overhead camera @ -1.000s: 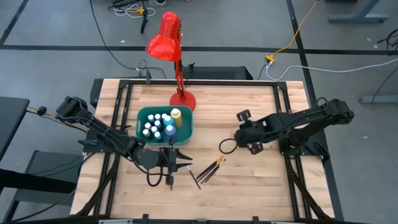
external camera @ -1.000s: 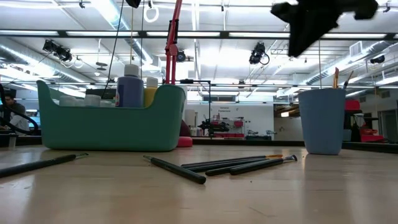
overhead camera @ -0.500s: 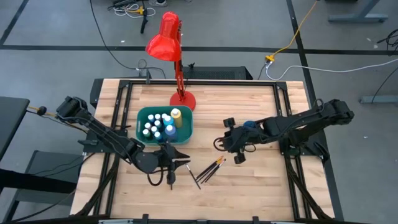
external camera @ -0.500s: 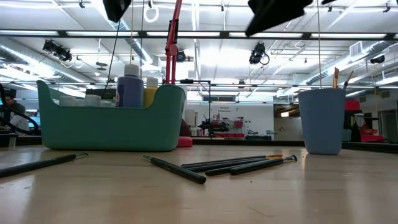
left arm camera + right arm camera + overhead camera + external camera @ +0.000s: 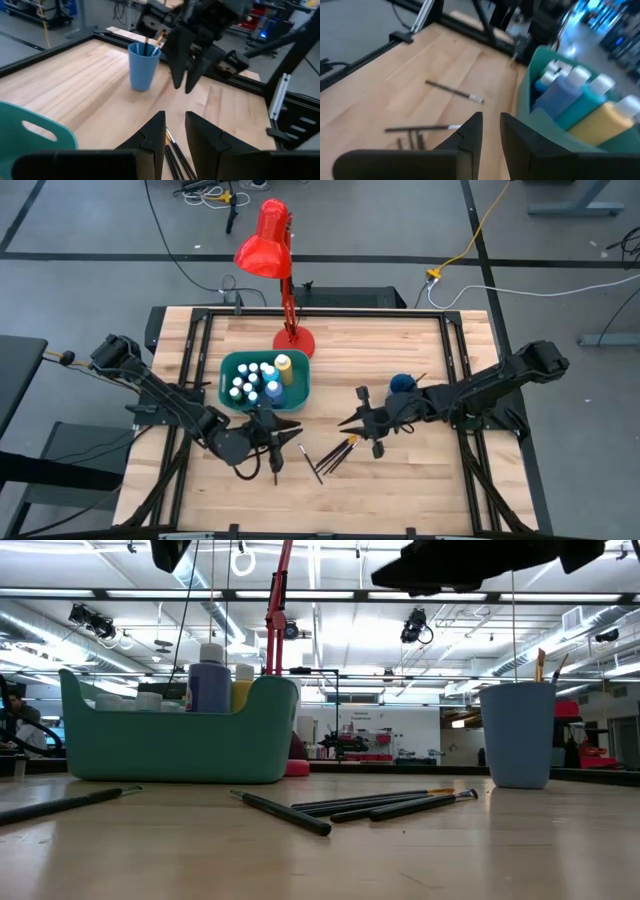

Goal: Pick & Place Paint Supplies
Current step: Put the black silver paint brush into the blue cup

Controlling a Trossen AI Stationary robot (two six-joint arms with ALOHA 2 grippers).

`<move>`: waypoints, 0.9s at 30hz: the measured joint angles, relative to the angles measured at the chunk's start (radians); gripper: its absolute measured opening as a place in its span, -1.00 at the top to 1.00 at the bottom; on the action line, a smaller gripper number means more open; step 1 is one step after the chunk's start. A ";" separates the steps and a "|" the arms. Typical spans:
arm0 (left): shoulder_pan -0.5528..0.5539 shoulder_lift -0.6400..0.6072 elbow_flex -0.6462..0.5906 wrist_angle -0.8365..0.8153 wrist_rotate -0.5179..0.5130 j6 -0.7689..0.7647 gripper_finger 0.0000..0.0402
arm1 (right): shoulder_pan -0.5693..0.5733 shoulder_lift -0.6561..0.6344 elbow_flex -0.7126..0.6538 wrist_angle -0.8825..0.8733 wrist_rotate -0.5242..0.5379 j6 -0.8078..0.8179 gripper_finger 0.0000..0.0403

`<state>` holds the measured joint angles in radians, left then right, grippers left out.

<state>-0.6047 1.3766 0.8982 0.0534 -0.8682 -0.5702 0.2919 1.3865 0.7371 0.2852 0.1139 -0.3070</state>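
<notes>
bottles (image 5: pixel 255 381) half-hidden in bin (image 5: pixel 230 366), brushes (image 5: pixel 335 453) partly overlapped

1. Place: a robotics lab or workshop hall.
2. Ceiling (image 5: pixel 330 620): open, with exposed ducts, pipes and long strip lights.
3. Floor (image 5: pixel 90 290): bare grey concrete, with loose cables (image 5: pixel 470 240) trailing across it.
4. Workbench (image 5: pixel 420 480): wooden top in a black metal frame.
5. Background: shelves of equipment (image 5: pixel 350 745); a person (image 5: pixel 15 720) seated far off.
</notes>
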 joint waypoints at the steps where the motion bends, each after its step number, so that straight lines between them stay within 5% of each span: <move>1: 0.002 0.000 0.000 0.000 -0.008 0.000 0.59 | -0.004 0.000 -0.003 0.021 0.000 -0.023 0.61; 18: 0.011 0.006 0.045 0.029 -0.060 0.099 0.59 | -0.030 0.000 -0.005 0.060 0.001 -0.052 0.61; 27: 0.009 0.162 0.286 -0.179 -0.055 0.191 0.59 | -0.030 0.000 -0.005 0.100 0.001 -0.102 0.61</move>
<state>-0.5954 1.5382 1.1838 -0.1253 -0.9235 -0.3787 0.2615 1.3865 0.7326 0.3855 0.1150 -0.4088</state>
